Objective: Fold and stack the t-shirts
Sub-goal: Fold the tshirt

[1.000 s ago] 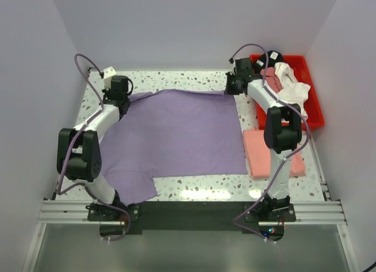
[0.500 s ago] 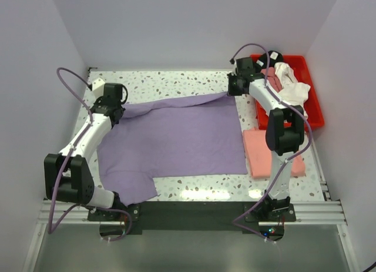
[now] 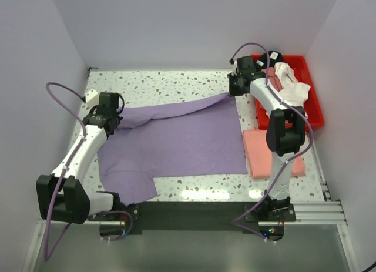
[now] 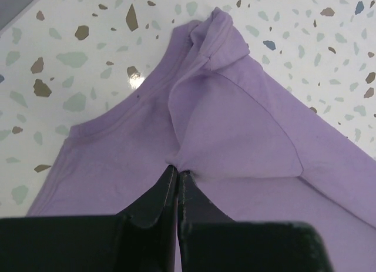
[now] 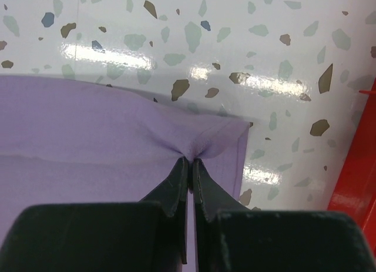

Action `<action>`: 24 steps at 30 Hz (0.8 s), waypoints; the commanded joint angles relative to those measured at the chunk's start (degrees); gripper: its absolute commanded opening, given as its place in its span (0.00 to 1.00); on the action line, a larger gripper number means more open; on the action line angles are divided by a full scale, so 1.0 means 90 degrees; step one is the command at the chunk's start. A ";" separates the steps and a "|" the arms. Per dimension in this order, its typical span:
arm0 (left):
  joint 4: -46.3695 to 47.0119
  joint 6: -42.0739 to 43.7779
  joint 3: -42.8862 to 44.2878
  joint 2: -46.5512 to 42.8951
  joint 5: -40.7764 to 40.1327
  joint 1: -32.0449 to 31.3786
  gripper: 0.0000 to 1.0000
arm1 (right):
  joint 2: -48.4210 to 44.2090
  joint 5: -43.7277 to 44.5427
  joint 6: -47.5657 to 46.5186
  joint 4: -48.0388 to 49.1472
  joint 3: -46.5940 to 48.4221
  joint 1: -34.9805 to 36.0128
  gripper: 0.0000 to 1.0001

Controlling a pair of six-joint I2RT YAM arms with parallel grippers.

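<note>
one lavender-purple shirt (image 3: 176,137) is spread flat over most of the speckled tabletop (image 3: 170,81), and both arms have hold of it along the far edge. the left pincer (image 4: 177,173) is pressed together on a fold of the cloth near the collar and shoulder seam, so the fabric bunches into a little ridge running away from the tips. the right pincer (image 5: 191,161) is pinching the far right corner of the same shirt, with the cloth puckered right where the tips meet. from the top view that far edge runs on a slant between the two grips, further back on the right than on the left. the near left part of the shirt reaches almost to the front edge of the tabletop.

just right of the shirt there's a salmon-pink shirt (image 3: 257,148) folded into a flat rectangle, partly hidden under the right arm. can't tell if the two shirts actually touch.

behind that, in the far right corner, sits the red bin (image 3: 316,110) with a loose heap in it: a white shirt (image 3: 294,87) crumpled on top, a dusty-rose one (image 3: 272,78) beside it on the left, and something black (image 3: 276,56) at the back. how many pieces are in there in total, no idea, it's too jumbled.
</note>
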 commanded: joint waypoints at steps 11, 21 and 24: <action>-0.0448 -0.0814 -0.1144 -0.0822 0.0034 -0.0024 0.14 | -0.0660 0.0268 -0.0357 -0.0350 -0.0182 -0.0007 0.11; 0.0145 -0.0541 -0.1075 -0.1652 0.0346 -0.0015 1.00 | -0.1470 -0.0541 -0.0435 -0.0185 -0.0699 0.0003 0.99; 0.0810 -0.0249 -0.0969 -0.1254 0.0542 0.0005 1.00 | -0.1491 -0.1039 -0.0308 0.0030 -0.0729 0.0013 0.99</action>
